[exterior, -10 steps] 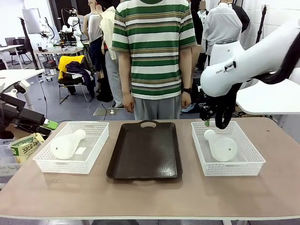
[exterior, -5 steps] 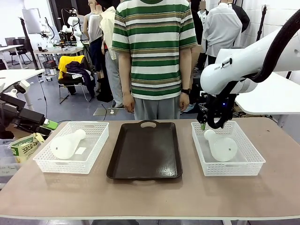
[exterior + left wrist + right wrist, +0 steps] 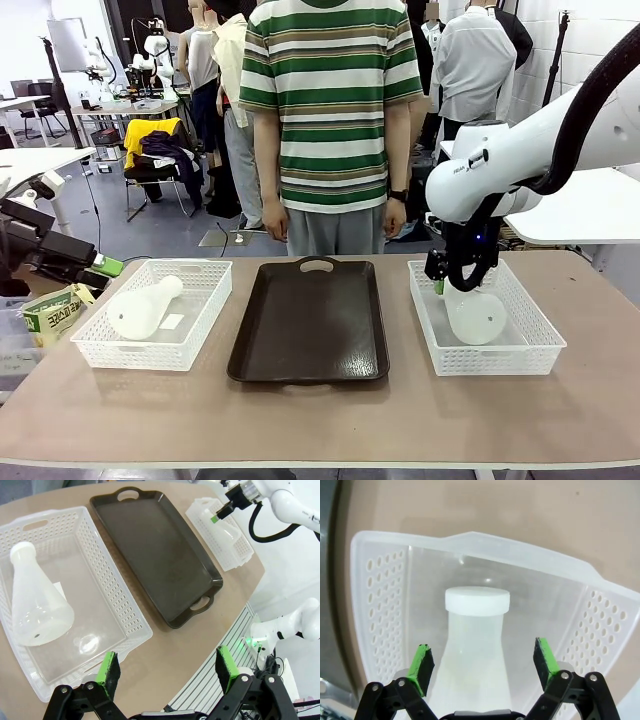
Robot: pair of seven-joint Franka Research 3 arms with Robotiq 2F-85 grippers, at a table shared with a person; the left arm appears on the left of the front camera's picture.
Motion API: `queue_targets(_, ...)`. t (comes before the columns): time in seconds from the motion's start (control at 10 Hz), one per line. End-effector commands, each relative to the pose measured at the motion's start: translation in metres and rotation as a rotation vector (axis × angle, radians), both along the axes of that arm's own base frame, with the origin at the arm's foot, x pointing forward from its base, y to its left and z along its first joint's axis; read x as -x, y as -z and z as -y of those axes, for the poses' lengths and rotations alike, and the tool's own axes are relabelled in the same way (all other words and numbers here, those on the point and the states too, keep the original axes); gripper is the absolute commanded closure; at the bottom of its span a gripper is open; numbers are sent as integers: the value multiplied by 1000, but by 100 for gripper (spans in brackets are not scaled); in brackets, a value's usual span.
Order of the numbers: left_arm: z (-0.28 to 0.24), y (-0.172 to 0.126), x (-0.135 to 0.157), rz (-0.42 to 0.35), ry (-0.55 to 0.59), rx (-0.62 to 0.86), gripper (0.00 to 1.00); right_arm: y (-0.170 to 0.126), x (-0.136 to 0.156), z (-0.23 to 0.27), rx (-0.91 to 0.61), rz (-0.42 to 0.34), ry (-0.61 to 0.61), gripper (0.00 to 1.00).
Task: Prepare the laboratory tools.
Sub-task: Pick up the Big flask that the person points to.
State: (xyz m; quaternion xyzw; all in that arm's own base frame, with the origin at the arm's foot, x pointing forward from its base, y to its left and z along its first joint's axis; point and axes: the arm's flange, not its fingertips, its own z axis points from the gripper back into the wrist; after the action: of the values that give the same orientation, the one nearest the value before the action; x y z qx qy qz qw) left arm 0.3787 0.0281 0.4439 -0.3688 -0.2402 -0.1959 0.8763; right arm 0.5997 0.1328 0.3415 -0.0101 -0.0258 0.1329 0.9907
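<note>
**Closing in on the right flask: gripper down at the neck, no grip yet**

Change noted: the right gripper (image 3: 446, 286) has dropped from above the far rim of the right basket (image 3: 492, 361) to the neck of the right flask (image 3: 476, 319). From the front it now covers the neck, which showed clear a second ago. The arm's wrist has also swung lower and closer to the basket.

Jaws: spread wide. In the right wrist view the green pads (image 3: 422, 662) stand either side of the neck, below the cap, with a gap on both sides. No contact is seen.

Flask position: the right flask lies on its side in the right basket, neck toward the person (image 3: 330, 120), unmoved. The left flask (image 3: 35, 610) lies likewise in the left basket (image 3: 125, 607), untouched. The tray (image 3: 310, 320) between the baskets is bare.

Left gripper (image 3: 167, 670): held back off the table's left edge, jaws wide and holding nothing, no change.

Assessment: the approach to the first flask looks all but complete, and the pads appear well lined up for a grip on the neck. The task itself is at an early stage, since neither flask has left its basket. Risk: the smooth, tapered neck may slip if the jaws close too near the shoulder.
</note>
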Motion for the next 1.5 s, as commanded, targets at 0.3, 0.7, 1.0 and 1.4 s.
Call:
queue_targets(0.3,-1,1,-1,20,7,17,0,9,-8,-9,34,76,24,0)
queue_targets(0.7,-1,1,-1,20,7,17,0,16,-10,-17,62,71,37,0)
queue_targets(1.0,-1,1,-1,20,7,17,0,14,-13,-17,95,75,39,9)
queue_targets(1.4,-1,1,-1,20,7,17,0,18,-12,-17,88,60,45,75)
